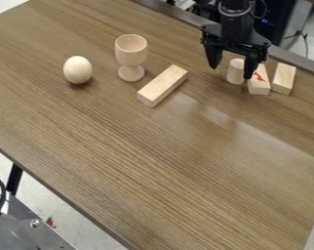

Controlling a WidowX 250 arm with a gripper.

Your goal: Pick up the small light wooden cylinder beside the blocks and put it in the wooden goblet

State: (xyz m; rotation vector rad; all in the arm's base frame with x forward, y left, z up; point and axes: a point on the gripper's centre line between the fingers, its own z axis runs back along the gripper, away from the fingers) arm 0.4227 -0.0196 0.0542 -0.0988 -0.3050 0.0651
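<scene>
One gripper (231,72), fingers spread, near an upright wooden peg (236,72). One red-marked block (259,85), just beside it — too close, we judge: a lowering finger could catch the block, toppling the wooden peg.

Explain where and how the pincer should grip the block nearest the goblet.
The pincer would probably do best coming straight down over the middle of the block, closing across its long sides: it lies flat, narrow and straight-edged, apart from the goblet.
</scene>
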